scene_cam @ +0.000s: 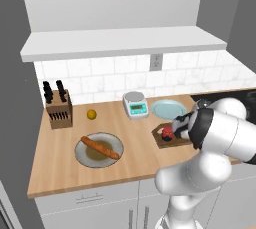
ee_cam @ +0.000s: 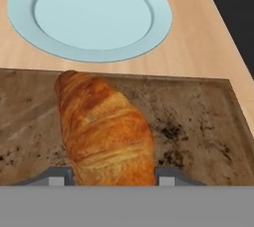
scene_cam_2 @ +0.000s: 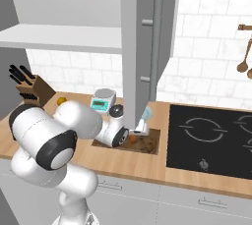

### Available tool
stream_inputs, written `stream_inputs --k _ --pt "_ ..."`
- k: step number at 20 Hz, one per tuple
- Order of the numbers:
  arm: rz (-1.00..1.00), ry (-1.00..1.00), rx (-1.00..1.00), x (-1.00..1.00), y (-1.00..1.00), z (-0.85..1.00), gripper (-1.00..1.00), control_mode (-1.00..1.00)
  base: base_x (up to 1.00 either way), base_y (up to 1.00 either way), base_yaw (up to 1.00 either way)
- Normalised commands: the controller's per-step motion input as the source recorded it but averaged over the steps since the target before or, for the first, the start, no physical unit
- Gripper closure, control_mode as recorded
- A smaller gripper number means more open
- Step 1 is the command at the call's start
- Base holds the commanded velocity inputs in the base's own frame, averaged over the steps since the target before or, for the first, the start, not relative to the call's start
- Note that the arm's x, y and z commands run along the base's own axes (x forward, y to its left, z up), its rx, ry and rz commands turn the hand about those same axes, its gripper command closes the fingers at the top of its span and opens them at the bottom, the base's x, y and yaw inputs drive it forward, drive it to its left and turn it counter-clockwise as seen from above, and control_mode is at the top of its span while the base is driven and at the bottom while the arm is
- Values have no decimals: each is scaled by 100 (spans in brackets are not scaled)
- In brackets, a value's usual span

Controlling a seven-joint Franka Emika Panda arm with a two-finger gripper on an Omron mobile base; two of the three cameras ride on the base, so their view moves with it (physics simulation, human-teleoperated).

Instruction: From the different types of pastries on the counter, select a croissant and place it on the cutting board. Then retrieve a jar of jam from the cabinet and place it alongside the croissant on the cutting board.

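The croissant [ee_cam: 104,127], golden-brown with darker ends, sits between my two fingertips, and my gripper [ee_cam: 114,176] is shut on it. It is down at the dark brown cutting board [ee_cam: 198,122]; whether it rests on the wood I cannot tell. In the right base view my gripper [scene_cam_2: 129,138] reaches down onto the cutting board [scene_cam_2: 147,144], with the croissant [scene_cam_2: 133,139] an orange lump at its tip. Seen from the left base, the gripper [scene_cam: 172,132] hangs over the cutting board [scene_cam: 172,144]. The long baguette [scene_cam: 100,148] lies on a grey plate [scene_cam: 82,157] on the counter [scene_cam: 60,173]. The jar of jam is beside my gripper.
A pale blue plate [ee_cam: 94,13] lies just beyond the board. A kitchen scale [scene_cam: 135,105], a lemon [scene_cam: 91,114] and a knife block [scene_cam: 59,108] stand toward the wall. An open cabinet door [scene_cam_2: 142,47] hangs above the board. The black cooktop [scene_cam_2: 211,138] lies to the right.
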Motion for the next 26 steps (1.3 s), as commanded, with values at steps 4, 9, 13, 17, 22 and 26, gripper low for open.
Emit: stream_inputs --k 4,9,13,17,22,26 --pt "0 0 0 0 -23 0 100 -100 0 0 0" --pt "0 0 0 -1 -8 -3 -100 -100 0 0 0" --pt "-1 -2 4 -14 0 9 -100 -100 0 0 0" --pt "-3 -1 15 -29 0 46 -100 -100 0 0 0" --pt "-4 -2 10 -20 1 66 -100 -100 0 0 0" --pt "-7 -1 2 -38 38 26 -100 -100 0 0 0"
